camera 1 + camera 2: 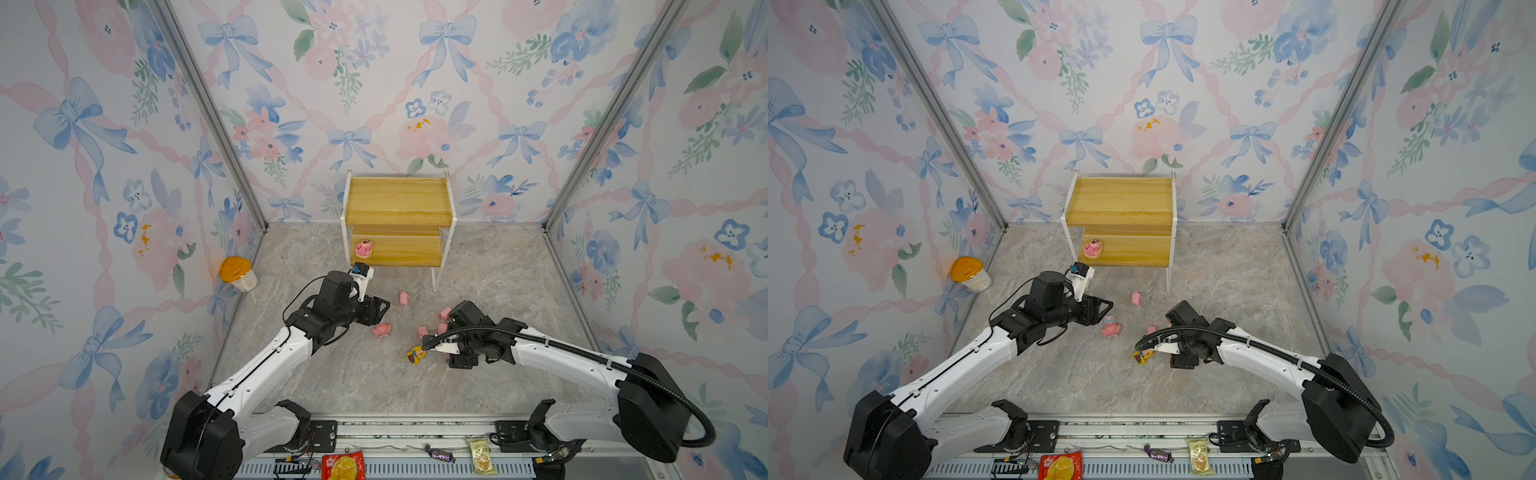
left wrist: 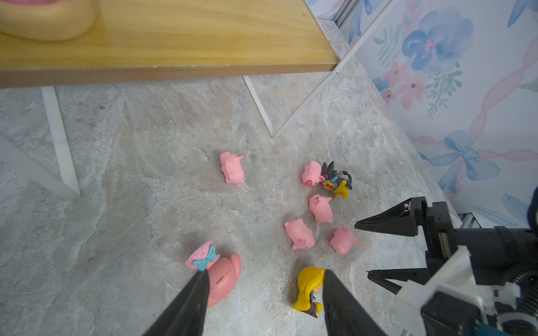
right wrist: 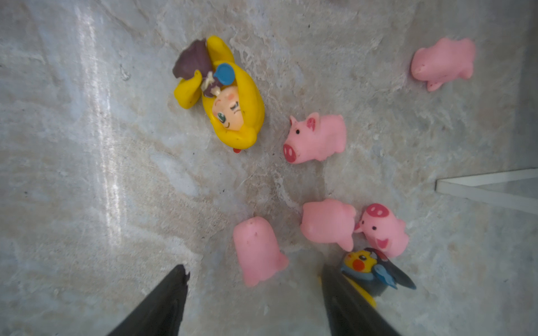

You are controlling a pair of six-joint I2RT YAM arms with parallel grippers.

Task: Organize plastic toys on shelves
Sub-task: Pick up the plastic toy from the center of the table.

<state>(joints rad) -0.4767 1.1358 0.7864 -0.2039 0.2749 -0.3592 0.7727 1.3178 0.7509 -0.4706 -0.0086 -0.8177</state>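
Pink pigs and other small toys lie loose on the floor in front of the shelf [image 1: 399,199]; one toy is shelved.

The right gripper [image 2: 363,249] hangs low over the cluster with its jaws apart and nothing held; one pig [image 3: 257,250] lies on its side just ahead, between the fingers. Judged step: pick up that pig. Advice: centre the jaws across its body and keep the finger clear of the black-and-yellow creature [image 3: 369,270] beside it. The doll [image 3: 230,99] and the hatted figure [image 2: 221,273] lie nearby. The left gripper [image 2: 265,272] is also open and empty. The lower board carries a pig on a round base [image 1: 364,248] at its left end; the upper board is bare. The cup [image 1: 239,274] by the wall is lidded, contents unseen.
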